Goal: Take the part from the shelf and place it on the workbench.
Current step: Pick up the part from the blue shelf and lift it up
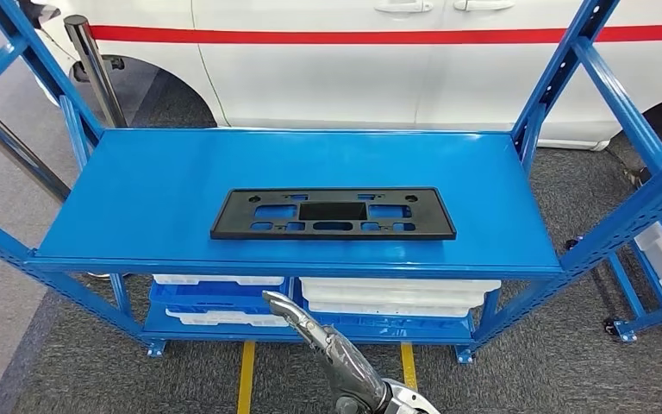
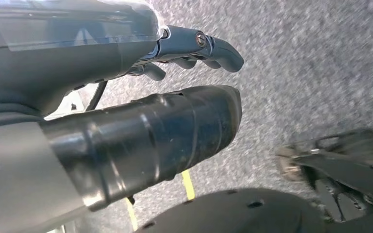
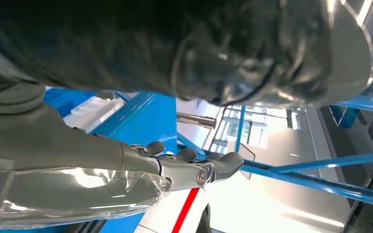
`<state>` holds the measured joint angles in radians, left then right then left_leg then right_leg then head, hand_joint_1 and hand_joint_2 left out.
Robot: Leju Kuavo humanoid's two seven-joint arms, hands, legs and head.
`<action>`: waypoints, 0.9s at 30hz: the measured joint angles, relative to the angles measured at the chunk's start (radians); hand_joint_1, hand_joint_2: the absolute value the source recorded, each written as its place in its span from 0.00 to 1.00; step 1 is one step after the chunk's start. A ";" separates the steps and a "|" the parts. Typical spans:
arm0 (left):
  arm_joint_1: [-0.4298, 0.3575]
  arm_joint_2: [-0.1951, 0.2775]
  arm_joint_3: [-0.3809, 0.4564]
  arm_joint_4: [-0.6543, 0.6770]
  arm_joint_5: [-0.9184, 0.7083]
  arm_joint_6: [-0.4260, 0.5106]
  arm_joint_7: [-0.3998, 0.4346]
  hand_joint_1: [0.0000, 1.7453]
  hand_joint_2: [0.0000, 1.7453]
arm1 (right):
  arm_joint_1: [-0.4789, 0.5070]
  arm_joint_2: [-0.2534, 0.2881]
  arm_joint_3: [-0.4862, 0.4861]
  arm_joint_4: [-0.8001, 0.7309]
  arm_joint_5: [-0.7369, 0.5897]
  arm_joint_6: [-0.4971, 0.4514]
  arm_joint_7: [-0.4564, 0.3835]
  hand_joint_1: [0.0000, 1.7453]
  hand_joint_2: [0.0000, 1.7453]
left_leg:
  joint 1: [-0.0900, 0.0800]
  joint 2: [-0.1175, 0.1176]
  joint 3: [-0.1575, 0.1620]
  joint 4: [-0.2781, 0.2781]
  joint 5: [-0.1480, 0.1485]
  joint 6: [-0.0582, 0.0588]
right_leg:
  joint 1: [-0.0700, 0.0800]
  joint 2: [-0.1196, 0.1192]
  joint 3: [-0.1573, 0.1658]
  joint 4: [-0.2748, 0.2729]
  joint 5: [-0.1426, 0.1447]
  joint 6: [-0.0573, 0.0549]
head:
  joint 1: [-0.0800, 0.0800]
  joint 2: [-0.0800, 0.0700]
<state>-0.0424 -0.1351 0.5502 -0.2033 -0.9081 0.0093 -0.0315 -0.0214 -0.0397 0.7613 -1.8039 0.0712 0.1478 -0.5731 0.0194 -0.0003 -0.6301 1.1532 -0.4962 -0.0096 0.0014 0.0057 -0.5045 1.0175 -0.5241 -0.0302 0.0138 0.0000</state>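
The right hand (image 1: 310,326) rises in front of the shelf's front edge, below the level of the top board, fingers stretched out and apart with nothing in them; the right wrist view (image 3: 194,167) shows the same extended fingers against the blue frame, empty. The left hand (image 2: 194,51) hangs low over the grey carpet floor (image 2: 320,58), fingers loosely bent and holding nothing. They look slack rather than closed, though the angle is poor enough that I would not press that.

Outward from the right hand, the part (image 1: 334,214), a flat black plastic plate with cut-outs, lies flat on the top board of the blue shelf (image 1: 138,185), roughly centred between the side edges and nearer the front edge than the back. No hand touches it; the right hand is in front of and below it, near the front edge.

Under the top board, white and blue trays (image 1: 396,297) sit on the lower level. Behind the shelf stands a white car (image 1: 353,78) with a red stripe.

By my reading the task has barely begun: the part is not yet grasped, and the reach, the lift and the carry to the workbench all remain.
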 joint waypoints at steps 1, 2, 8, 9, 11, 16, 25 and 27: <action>0.000 0.000 0.001 0.000 0.000 0.000 0.000 0.00 0.00 | -0.001 0.000 0.001 0.000 0.000 0.000 0.001 0.00 0.00 | -0.003 0.000 0.023 -0.059 0.028 0.006 | 0.002 0.001 0.009 0.001 -0.010 0.005 | 0.000 0.000; -0.001 0.001 0.001 0.000 -0.001 0.000 -0.001 0.00 0.00 | -0.001 0.000 0.001 0.001 0.000 0.001 0.002 0.00 0.00 | -0.006 0.000 0.038 -0.095 0.038 0.011 | 0.002 0.000 0.014 0.001 -0.018 0.010 | 0.000 0.000; 0.000 0.002 0.004 0.000 -0.006 0.000 -0.003 0.00 0.00 | -0.003 0.000 0.001 0.002 0.001 -0.001 0.007 0.00 0.00 | -0.005 -0.001 0.081 -0.138 0.021 0.041 | -0.002 -0.002 -0.003 0.076 -0.057 0.042 | 0.001 0.000; -0.001 0.002 0.004 0.000 -0.007 0.000 -0.003 0.00 0.00 | -0.002 0.000 0.001 0.002 0.001 -0.003 0.008 0.00 0.00 | -0.004 -0.001 0.085 -0.140 0.019 0.044 | -0.005 -0.003 -0.037 0.133 -0.081 0.047 | 0.001 0.000; -0.002 0.002 0.004 0.000 -0.007 0.000 -0.003 0.00 0.00 | 0.001 -0.001 0.001 0.004 0.000 -0.006 0.009 0.00 0.00 | -0.004 -0.001 0.092 -0.140 0.010 0.047 | -0.010 -0.003 -0.121 0.249 -0.118 0.055 | 0.001 0.000; 0.001 0.001 0.005 0.001 -0.009 0.002 -0.001 0.00 0.00 | 0.011 -0.005 0.001 0.009 0.000 -0.008 0.011 0.00 0.00 | 0.000 -0.003 0.135 -0.141 -0.026 0.032 | -0.016 -0.005 -0.127 0.098 0.042 0.057 | 0.001 0.000; -0.004 0.001 0.020 0.001 -0.006 0.003 -0.001 0.00 0.00 | 0.028 -0.010 0.001 0.009 -0.002 -0.006 0.015 0.00 1.00 | 0.001 -0.003 0.063 0.036 -0.135 -0.008 | -0.008 -0.007 -0.090 0.023 0.056 0.004 | 0.002 0.000; -0.002 0.001 0.022 0.001 -0.006 0.003 -0.001 0.00 0.00 | 0.028 -0.010 0.001 0.010 -0.005 -0.006 0.020 0.00 1.00 | 0.001 -0.003 -0.001 0.130 -0.160 -0.007 | -0.004 -0.006 -0.087 0.023 0.051 -0.003 | 0.002 0.000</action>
<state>-0.0448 -0.1339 0.5719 -0.2022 -0.9144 0.0118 -0.0327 0.0065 -0.0500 0.7622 -1.7944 0.0664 0.1415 -0.5527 0.0206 -0.0036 -0.6312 1.2827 -0.6559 -0.0165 -0.0022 -0.0001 -0.5911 1.0408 -0.4734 -0.0328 0.0156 0.0000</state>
